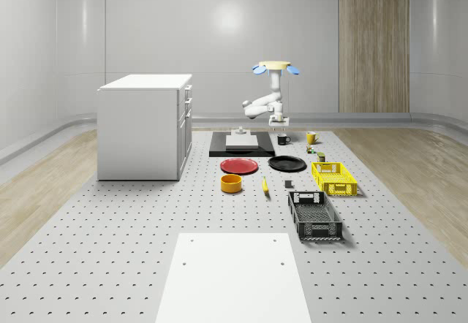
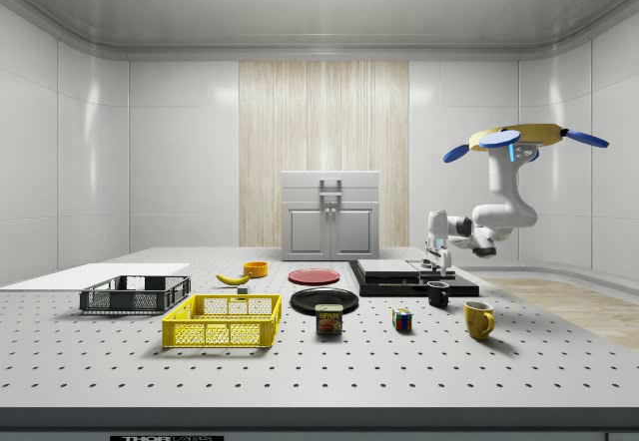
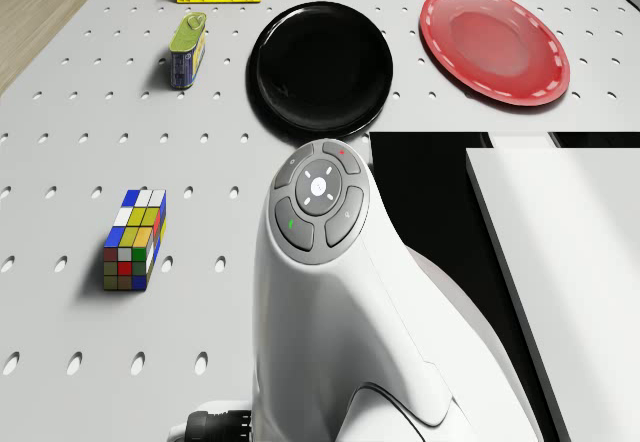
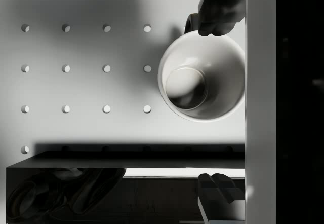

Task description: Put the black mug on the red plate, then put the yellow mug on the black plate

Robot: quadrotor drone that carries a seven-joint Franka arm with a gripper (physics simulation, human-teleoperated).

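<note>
The black mug stands on the table beside the black platform; from above it shows a pale inside. My gripper hangs open just above it, one finger over the handle side and the other over the black platform's edge. The drone hovers over that spot. The yellow mug stands a little beyond the black one. The red plate and black plate lie side by side, both bare.
A black platform with a white block lies right beside the black mug. A can and a Rubik's cube stand near the plates. A yellow crate, black crate, orange bowl, banana and white cabinet stand around.
</note>
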